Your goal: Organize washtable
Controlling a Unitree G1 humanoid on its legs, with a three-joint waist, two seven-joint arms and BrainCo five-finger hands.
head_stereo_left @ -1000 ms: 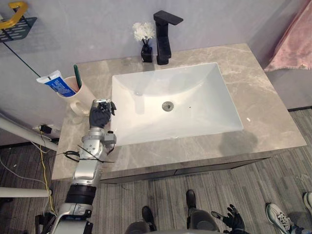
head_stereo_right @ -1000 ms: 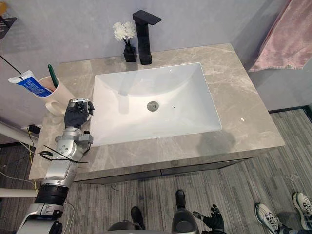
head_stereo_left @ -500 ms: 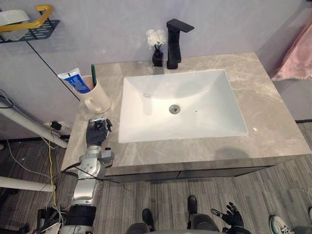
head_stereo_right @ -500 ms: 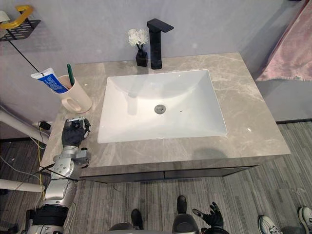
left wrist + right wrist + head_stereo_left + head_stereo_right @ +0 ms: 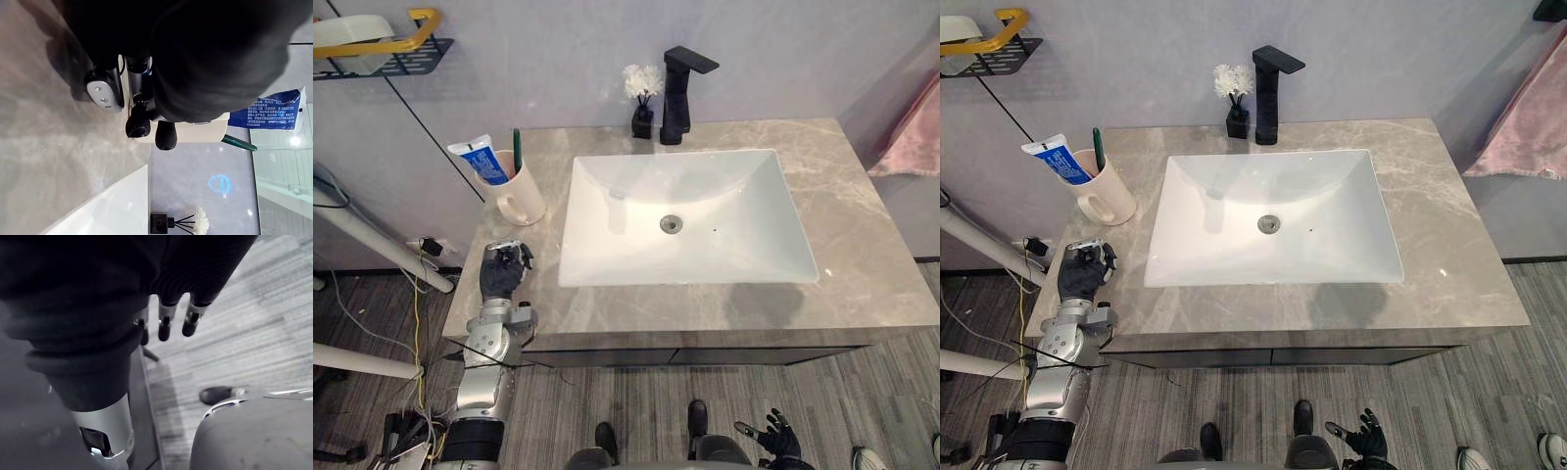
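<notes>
A cream mug stands at the back left of the grey marble counter. It holds a blue and white toothpaste tube and a green toothbrush. My left hand hovers over the counter's left front part, a short way in front of the mug, with relaxed fingers and nothing in it. In the left wrist view the mug and the toothpaste tube show just past the fingertips. My right hand hangs low in front of the cabinet, open and empty.
A white rectangular sink fills the middle of the counter. A black faucet and a small black vase with white flowers stand behind it. A wall shelf with a yellow rail hangs at the upper left, and pink cloth at the right.
The camera has shifted. My left hand has drawn back from beside the mug toward the counter's front left edge. The mug stays in place.
</notes>
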